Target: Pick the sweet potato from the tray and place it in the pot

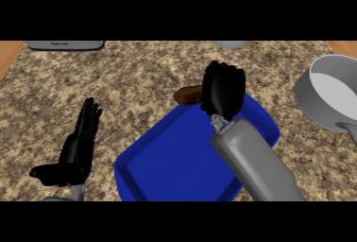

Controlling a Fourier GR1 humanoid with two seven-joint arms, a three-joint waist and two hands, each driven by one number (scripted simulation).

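**Head view: right robot hand at the sweet potato, top corner of the tray**

Head view looks steeply down on a speckled brown granite table (140,80) that fills nearly the whole scene, with a strip of wood showing at the upper left and upper right corners.

A blue tray (174,160) lies on the table at centre, turned at an angle, its far corner pointing up and right.

A grey pot (327,101) with a pale inside sits at the right edge, well apart from the tray's near end, its handle running down toward the lower right.

The right robot hand (223,90) comes in on its grey forearm across the tray, fingers together and bent downward over the tray's far corner, just beside the sweet potato; whether they clasp it cannot be told.

The left robot hand (78,144) rests open at the left, fingers straight and pointing up, thumb out to the side, holding nothing.

A grey appliance (65,45) shows partly at the top left edge.

The sweet potato (188,94), small and brown, lies at the tray's far corner, partly hidden by the right fingers.
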